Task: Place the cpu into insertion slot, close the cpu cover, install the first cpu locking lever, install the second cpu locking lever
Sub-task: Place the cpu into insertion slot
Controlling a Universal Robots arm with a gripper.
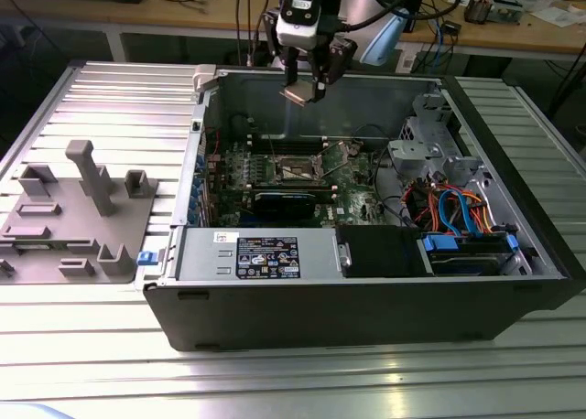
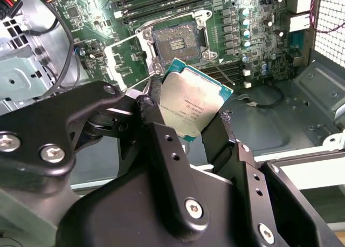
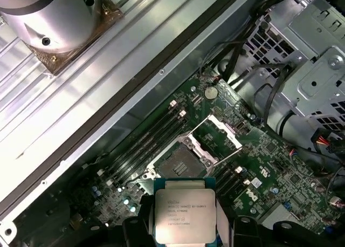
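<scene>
My gripper (image 1: 305, 88) hangs above the open computer case (image 1: 366, 309), shut on the cpu (image 1: 300, 92). In both wrist views the cpu (image 2: 194, 104) (image 3: 183, 209) is a flat square chip with a dull silver top, pinched at two opposite edges by black fingers (image 2: 156, 134) (image 3: 241, 228). Well below it on the green motherboard lies the insertion slot (image 1: 300, 169) (image 2: 178, 43) (image 3: 180, 160), bare and uncovered. The cpu cover (image 3: 225, 131), a silvery frame, stands swung open at one side of the slot. I cannot make out the locking levers clearly.
Memory slots (image 3: 145, 139) run beside the socket. A power supply (image 1: 256, 252) sits at the case's front. A drive cage with orange and blue cables (image 1: 458, 218) fills the exterior view's right. A grey fixture (image 1: 78, 213) stands on the table at the exterior view's left.
</scene>
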